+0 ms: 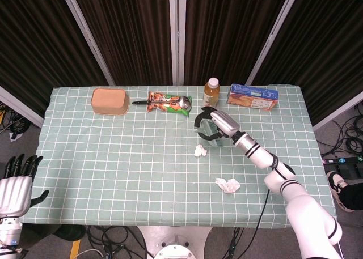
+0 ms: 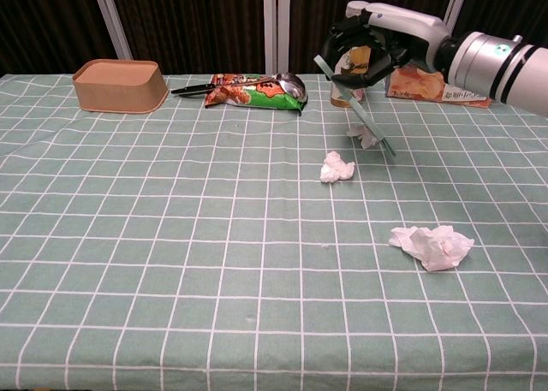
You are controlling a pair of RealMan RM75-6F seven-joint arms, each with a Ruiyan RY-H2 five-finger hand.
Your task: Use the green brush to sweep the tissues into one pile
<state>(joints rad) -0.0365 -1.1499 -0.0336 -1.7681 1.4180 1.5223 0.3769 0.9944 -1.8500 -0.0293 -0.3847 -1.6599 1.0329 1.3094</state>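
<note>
Clearly the right hand (image 2: pixel 370 47) grips the stiff green brush (image 2: pixel 355 107) by its handle; tissues (image 2: pixel 336 167) look featherlight.

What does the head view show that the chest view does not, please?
Only the head view shows the left hand, idle off the table's corner. Only the chest view plainly shows the green brush slanting down to a third tissue. Both show the right hand holding the brush, the small tissue and the larger tissue.
</note>
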